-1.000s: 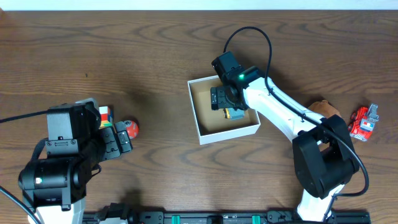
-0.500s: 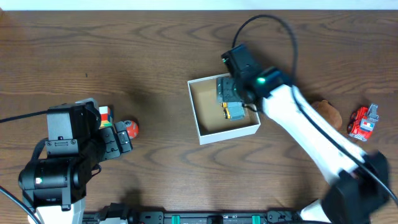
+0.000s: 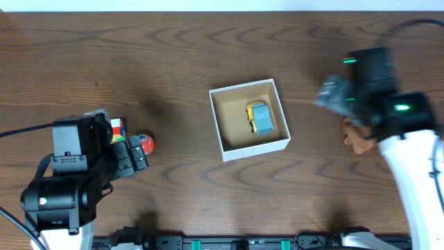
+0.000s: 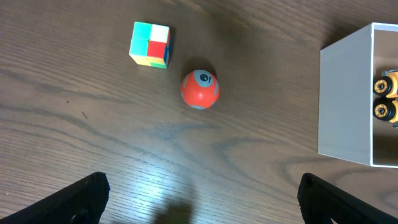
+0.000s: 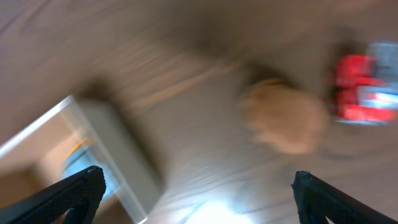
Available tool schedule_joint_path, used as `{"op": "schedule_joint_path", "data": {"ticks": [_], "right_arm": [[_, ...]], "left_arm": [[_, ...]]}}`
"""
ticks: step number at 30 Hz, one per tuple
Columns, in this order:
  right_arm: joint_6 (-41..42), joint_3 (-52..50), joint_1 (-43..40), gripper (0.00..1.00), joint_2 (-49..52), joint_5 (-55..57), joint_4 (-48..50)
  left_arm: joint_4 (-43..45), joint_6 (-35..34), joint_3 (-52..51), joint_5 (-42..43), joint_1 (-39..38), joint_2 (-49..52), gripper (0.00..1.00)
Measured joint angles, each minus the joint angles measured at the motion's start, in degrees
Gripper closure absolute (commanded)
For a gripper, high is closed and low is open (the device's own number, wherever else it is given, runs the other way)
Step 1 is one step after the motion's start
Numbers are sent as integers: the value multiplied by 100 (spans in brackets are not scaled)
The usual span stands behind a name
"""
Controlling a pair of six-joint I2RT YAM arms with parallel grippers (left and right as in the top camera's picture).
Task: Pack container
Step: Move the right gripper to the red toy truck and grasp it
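From overhead, you see the container (image 3: 255, 148) at table centre, with a yellow-and-blue toy car (image 3: 259, 118) inside, toward its 3 o'clock wall. The right gripper (image 3: 334, 94) is a grey smear at the container's 3 o'clock, well apart. Its arm covers part of a brown lump (image 3: 359, 137). The left gripper (image 3: 133, 154) partly hides a colour cube (image 3: 118, 128), and a red ball (image 3: 144, 142) sits just beside. Bare wood lies between ball and container.

In the left wrist view, the fingers (image 4: 81, 198) stand wide with nothing between them. The container is cut off at 3 o'clock.

The right wrist view is blurred. The fingers (image 5: 71, 196) are wide and empty, the container is at 8 o'clock, and a red toy (image 5: 360, 90) is at 2 o'clock.
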Motion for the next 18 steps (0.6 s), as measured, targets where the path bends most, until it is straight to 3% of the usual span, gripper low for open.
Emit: {"op": "schedule_joint_path", "data": {"ticks": [9,18], "right_arm": [[-901,0,-2828,1,393,-660,98],[-1930,-2,-3781,1,1502,-1193,372]], "left_arm": [[0,0,0,9,0,0,2],[-2,0,0,17,0,0,2]]}}
